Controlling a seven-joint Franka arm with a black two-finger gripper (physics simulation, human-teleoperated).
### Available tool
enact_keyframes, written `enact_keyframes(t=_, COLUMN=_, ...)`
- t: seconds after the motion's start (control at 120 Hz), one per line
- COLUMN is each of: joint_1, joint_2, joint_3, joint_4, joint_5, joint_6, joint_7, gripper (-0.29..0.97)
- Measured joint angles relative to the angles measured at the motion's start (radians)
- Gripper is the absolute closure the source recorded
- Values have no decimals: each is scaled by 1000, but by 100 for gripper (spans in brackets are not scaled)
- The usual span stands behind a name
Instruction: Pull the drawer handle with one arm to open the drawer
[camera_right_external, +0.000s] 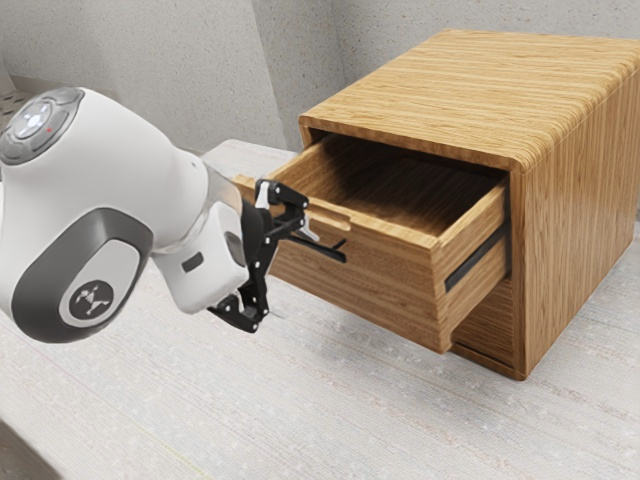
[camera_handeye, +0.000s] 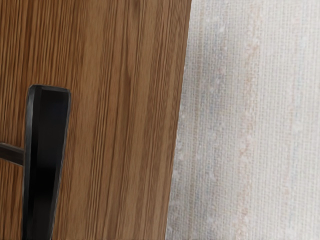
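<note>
A wooden cabinet (camera_right_external: 560, 180) stands on a pale table (camera_right_external: 350, 420). Its upper drawer (camera_right_external: 380, 290) is pulled well out of the cabinet, open and showing a bare wooden inside. A black bar handle (camera_right_external: 325, 246) sticks out from the drawer front, on the side away from the cabinet.

The black gripper (camera_right_external: 275, 265) hangs just beyond the handle, farther from the cabinet. Its jaws are spread wide and clasp nothing. The upper finger (camera_right_external: 288, 205) sits close by the handle's end; whether it touches cannot be told.

In the wrist view, the handle (camera_handeye: 45, 160) lies against the wood grain of the drawer front (camera_handeye: 125, 100), with the table (camera_handeye: 250, 120) beside it.
</note>
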Motion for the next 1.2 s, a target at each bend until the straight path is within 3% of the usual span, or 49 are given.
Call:
enact_keyframes(t=0.358, joint_1=1, joint_2=-55, joint_3=-14, joint_4=-35, joint_5=-24, joint_6=-13, joint_7=-9, gripper=5)
enact_keyframes(t=1.2, joint_1=2, joint_2=-187, joint_3=-11, joint_4=-121, joint_5=-44, joint_6=-46, joint_7=-23, gripper=0)
